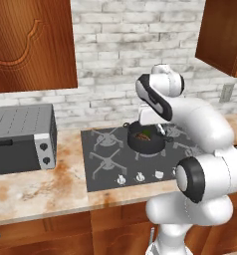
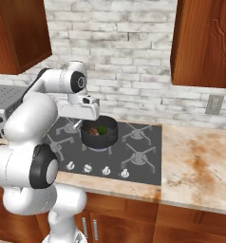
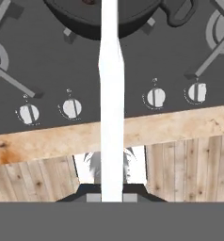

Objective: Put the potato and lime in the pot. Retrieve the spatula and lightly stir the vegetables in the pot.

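The spatula (image 3: 111, 94), judged light, stiff and slim, is held by its pale handle in closed jaws, reaching toward the pot (image 2: 99, 134) holding potato (image 2: 92, 129) and lime (image 2: 101, 128).

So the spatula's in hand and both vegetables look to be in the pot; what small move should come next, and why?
Probably a short, gentle sweep of the spatula inside the pot. The potato and lime already lie in it, and in the hand view the pale handle runs up from the gripper over the pot's rim, so only the stirring looks left.
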You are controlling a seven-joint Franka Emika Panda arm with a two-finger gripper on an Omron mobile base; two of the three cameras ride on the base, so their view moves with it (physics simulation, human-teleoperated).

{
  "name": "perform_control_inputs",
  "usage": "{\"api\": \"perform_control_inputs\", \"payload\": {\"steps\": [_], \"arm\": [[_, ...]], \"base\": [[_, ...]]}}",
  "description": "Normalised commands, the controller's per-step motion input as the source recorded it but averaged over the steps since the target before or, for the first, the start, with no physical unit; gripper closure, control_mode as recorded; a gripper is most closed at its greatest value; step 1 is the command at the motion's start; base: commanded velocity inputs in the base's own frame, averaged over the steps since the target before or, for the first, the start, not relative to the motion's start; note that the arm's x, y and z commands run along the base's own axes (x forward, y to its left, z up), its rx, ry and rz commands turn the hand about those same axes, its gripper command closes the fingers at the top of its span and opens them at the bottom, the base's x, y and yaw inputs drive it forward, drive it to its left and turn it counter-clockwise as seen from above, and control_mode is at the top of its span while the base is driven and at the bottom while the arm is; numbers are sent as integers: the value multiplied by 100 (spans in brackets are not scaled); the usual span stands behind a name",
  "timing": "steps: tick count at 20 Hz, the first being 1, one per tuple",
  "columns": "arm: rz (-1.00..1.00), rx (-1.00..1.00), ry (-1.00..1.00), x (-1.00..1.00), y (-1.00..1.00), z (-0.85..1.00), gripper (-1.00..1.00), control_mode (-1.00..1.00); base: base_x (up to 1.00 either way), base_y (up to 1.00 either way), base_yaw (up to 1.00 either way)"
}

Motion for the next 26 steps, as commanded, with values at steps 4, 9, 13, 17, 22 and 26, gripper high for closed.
{"api": "perform_control_inputs", "payload": {"steps": [4, 9, 13, 17, 22, 26], "arm": [[17, 1, 2, 0, -19, 5, 100, -100], [27, 0, 5, -6, -2, 1, 100, -100], [40, 3, 0, -32, -54, 4, 100, -100], [39, 4, 0, -15, -69, 0, 100, -100], [12, 0, 15, 37, -40, 5, 100, -100], [1, 0, 32, 76, -20, 4, 100, -100]], "base": [[0, 0, 0], [0, 0, 0], [0, 0, 0], [0, 0, 0], [0, 0, 0], [0, 0, 0]]}}
